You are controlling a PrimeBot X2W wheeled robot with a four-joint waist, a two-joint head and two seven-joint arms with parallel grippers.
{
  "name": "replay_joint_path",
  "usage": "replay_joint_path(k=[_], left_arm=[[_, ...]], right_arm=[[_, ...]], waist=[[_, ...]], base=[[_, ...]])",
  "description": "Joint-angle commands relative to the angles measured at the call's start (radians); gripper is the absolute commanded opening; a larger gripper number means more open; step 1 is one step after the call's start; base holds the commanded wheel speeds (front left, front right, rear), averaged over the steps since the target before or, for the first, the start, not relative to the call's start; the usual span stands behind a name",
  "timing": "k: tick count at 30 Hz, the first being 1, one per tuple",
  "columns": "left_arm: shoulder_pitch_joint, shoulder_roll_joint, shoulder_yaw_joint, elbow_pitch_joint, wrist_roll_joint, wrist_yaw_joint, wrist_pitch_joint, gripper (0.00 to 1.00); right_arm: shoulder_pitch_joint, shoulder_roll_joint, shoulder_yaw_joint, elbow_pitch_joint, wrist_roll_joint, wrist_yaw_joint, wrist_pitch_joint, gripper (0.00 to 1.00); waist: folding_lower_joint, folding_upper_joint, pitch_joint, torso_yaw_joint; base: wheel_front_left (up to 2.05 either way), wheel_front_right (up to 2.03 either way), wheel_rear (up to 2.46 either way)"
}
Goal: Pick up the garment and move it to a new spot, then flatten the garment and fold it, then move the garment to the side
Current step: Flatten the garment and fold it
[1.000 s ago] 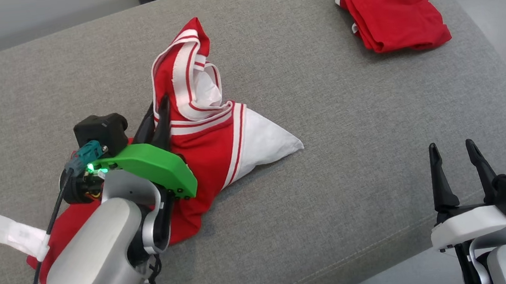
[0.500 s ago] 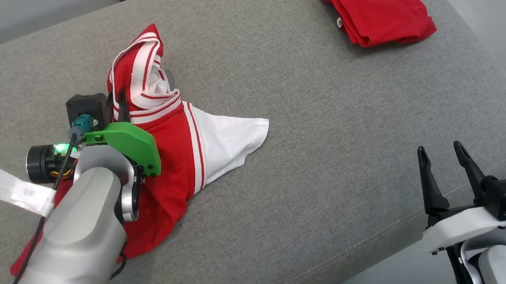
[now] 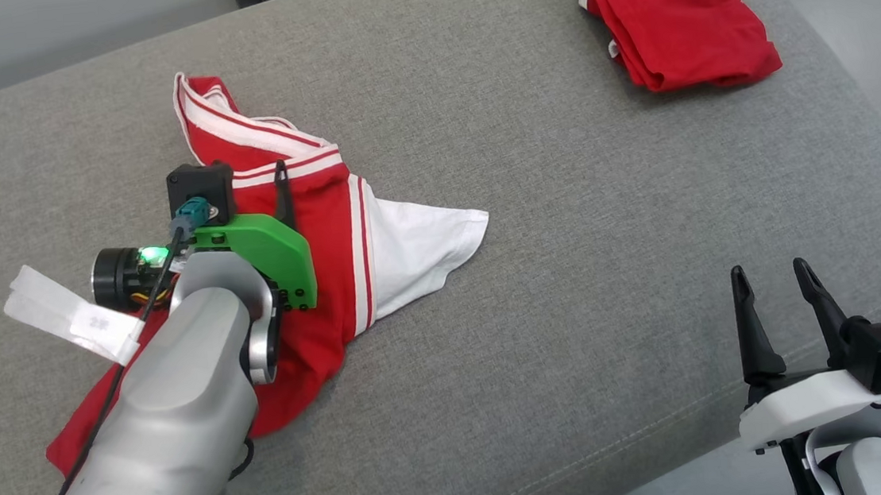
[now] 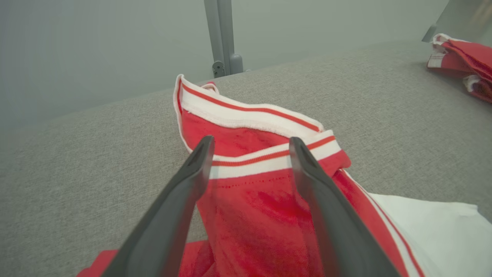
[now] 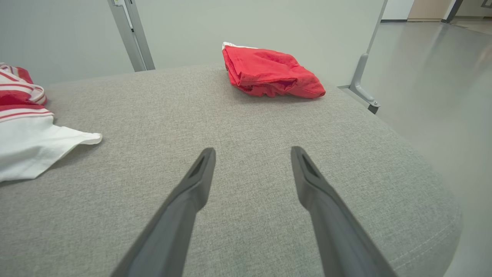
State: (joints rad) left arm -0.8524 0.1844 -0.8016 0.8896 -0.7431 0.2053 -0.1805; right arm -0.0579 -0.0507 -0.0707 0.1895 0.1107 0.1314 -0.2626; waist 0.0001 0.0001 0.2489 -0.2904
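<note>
- Here the left gripper (image 4: 250,143) stands open, jaws apart, right over the red-and-white jersey (image 3: 328,233), which lies crumpled on the grey cushion (image 3: 570,268).
- The right gripper (image 3: 769,270) is open too, well apart from it.

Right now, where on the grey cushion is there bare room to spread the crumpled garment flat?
Widest bare stretch of the grey cushion: the middle, between the crumpled garment and the folded red garment, down to the front edge by the right gripper. Crowded on the left, where the left gripper, open, hangs over that garment.
</note>
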Motion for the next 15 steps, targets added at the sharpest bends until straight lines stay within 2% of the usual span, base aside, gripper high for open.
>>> replay_joint_path(k=[1, 6, 10, 12, 15], left_arm=[[0.017, -0.004, -0.007, -0.019, 0.000, -0.003, 0.006, 1.00], [0.042, -0.033, -0.064, -0.150, 0.031, 0.000, 0.046, 1.00], [0.071, -0.044, -0.143, -0.256, 0.055, -0.007, 0.137, 1.00], [0.083, -0.037, -0.186, -0.287, 0.071, -0.016, 0.195, 1.00], [0.085, -0.014, -0.222, -0.304, 0.092, -0.006, 0.255, 1.00]], right_arm=[[0.014, 0.000, 0.002, 0.003, 0.004, -0.002, -0.003, 1.00], [0.017, 0.000, 0.011, 0.002, 0.010, -0.002, -0.003, 1.00], [0.008, -0.001, 0.018, 0.000, 0.014, -0.002, -0.003, 1.00], [-0.002, 0.000, 0.019, -0.003, 0.022, -0.002, -0.003, 1.00], [-0.016, 0.000, 0.031, -0.008, 0.038, -0.002, -0.003, 1.00]], waist=[[-0.0001, -0.0001, -0.016, 0.014], [-0.0001, -0.0001, -0.025, 0.021], [-0.0001, -0.0001, -0.020, 0.010], [-0.0001, -0.0001, -0.011, -0.001], [-0.0001, -0.0001, 0.011, -0.025]], base=[[0.00, 0.00, 0.00], [0.00, 0.00, 0.00], [0.00, 0.00, 0.00], [0.00, 0.00, 0.00], [0.00, 0.00, 0.00]])
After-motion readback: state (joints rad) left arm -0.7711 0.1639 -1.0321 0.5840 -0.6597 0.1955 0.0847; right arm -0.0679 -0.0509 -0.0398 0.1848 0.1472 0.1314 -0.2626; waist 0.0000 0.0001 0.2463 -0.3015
